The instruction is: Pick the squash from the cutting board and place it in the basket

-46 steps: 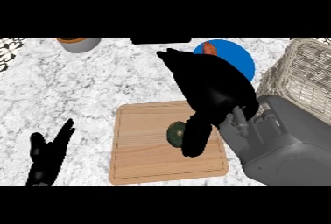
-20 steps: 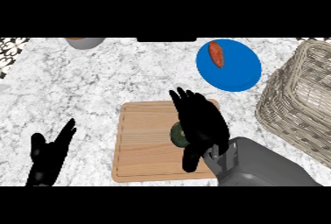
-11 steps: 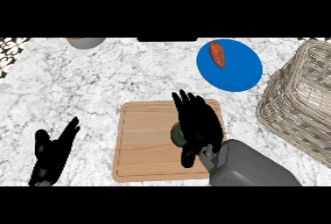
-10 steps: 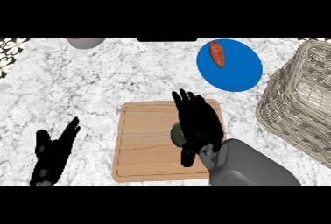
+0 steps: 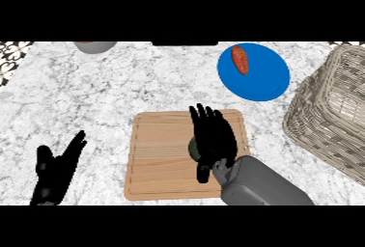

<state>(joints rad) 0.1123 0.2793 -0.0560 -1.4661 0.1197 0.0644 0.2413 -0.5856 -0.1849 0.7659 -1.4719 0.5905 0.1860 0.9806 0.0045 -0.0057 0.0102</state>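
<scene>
Two black hands over the counter point(image 5: 107, 91). Right hand point(image 5: 212, 137) now down low, laid flat on top of the squash point(image 5: 192, 147), fingers straight and pointing to the far edge of the cutting board point(image 5: 160, 164). Not curled round the squash yet, so open and holding nothing. A short while ago, up higher and reaching across the board. Since then, down onto the squash, and hardly any moving in the last little bit.

Only a small dark green piece of squash peeking out at the hand's left side. Still lying on the board, about in the middle, a bit nearer the right edge. Not lifted at all.

Left hand point(image 5: 57, 169) resting open near the counter's near left corner, fingers up, well apart from the board.

Basket point(image 5: 331, 111) at the right edge of the counter, well apart from the squash. Blue plate point(image 5: 267, 79) with an orange vegetable point(image 5: 241, 59) on it near the far edge. Grey bowl point(image 5: 95, 46) at the far edge too, more to the left.

Meaning for the job, most likely: reaching part done, grabbing part just starting. Next, probably, curl fingers and thumb round the squash, lift, then carry to the right and over the basket's rim. Round squash, so maybe rolls away under a flat hand if pushed.
</scene>
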